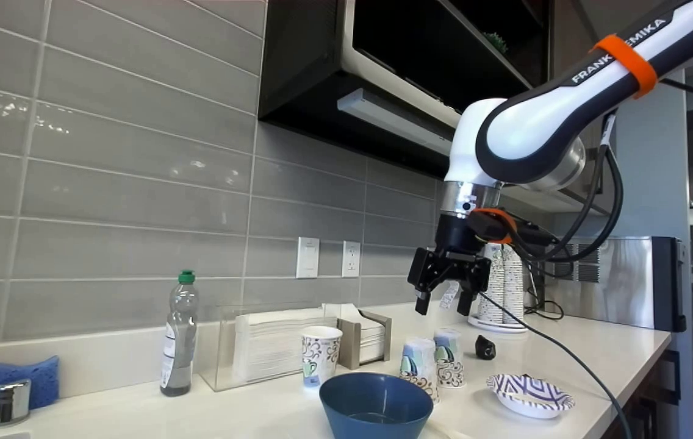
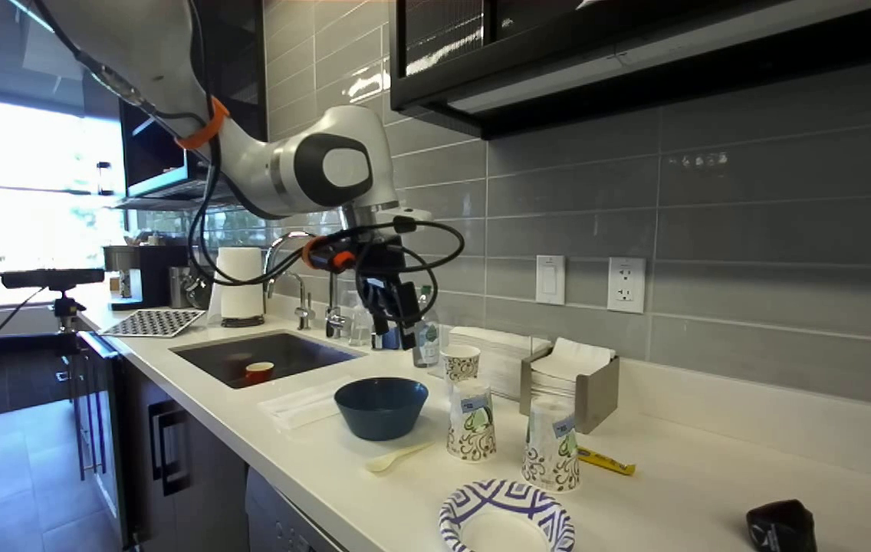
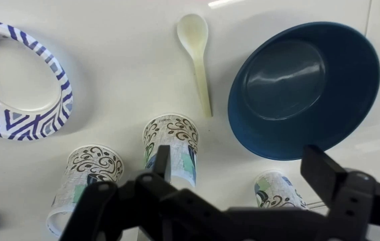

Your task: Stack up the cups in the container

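Three white paper cups with brown swirls and blue-green patches stand apart on the counter. One cup [image 1: 321, 356] is upright by the napkins; it also shows in the wrist view [image 3: 273, 190]. Two cups are upside down: one [image 2: 472, 425] beside the dark-blue bowl [image 2: 382, 406], one [image 2: 552, 448] nearer the patterned bowl. Both show in the wrist view, the first [image 3: 180, 134] partly behind a finger, the second [image 3: 91, 170] partly behind the gripper. The blue bowl [image 3: 290, 80] is empty. My gripper [image 1: 443, 308] is open and empty, in the air above the cups; it also shows here [image 3: 238, 150].
A white bowl with blue stripes [image 2: 508, 498] and a pale spoon [image 2: 397, 456] lie near the front edge. Napkin holders [image 2: 596, 391], a soap bottle [image 1: 179, 335] and a tiled wall are behind. A black object [image 1: 485, 347], a yellow packet [image 2: 606, 461] and a sink [image 2: 267, 356] are also there.
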Robot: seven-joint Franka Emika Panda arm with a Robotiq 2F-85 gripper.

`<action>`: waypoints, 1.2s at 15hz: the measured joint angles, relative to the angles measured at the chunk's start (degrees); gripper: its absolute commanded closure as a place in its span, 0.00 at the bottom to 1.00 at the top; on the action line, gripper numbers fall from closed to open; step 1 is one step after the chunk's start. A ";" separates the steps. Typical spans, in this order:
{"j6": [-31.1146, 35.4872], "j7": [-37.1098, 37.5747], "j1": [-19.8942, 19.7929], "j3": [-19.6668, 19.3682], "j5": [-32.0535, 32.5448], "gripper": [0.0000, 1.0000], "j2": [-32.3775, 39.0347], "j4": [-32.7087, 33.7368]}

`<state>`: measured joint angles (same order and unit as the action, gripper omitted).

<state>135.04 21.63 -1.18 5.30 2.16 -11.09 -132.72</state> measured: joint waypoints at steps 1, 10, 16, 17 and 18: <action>0.01 -0.24 -0.21 -0.36 0.43 0.00 0.67 0.46; -1.33 -5.28 -0.46 -2.63 2.00 0.00 8.21 7.30; -4.84 -6.97 -0.30 -3.24 4.12 0.00 14.17 12.50; -5.33 -7.23 -0.29 -3.34 4.42 0.00 14.98 13.34; -5.57 -7.55 -0.27 -3.44 4.62 0.00 15.75 14.10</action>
<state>129.47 14.08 -1.44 1.86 6.78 4.66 -118.62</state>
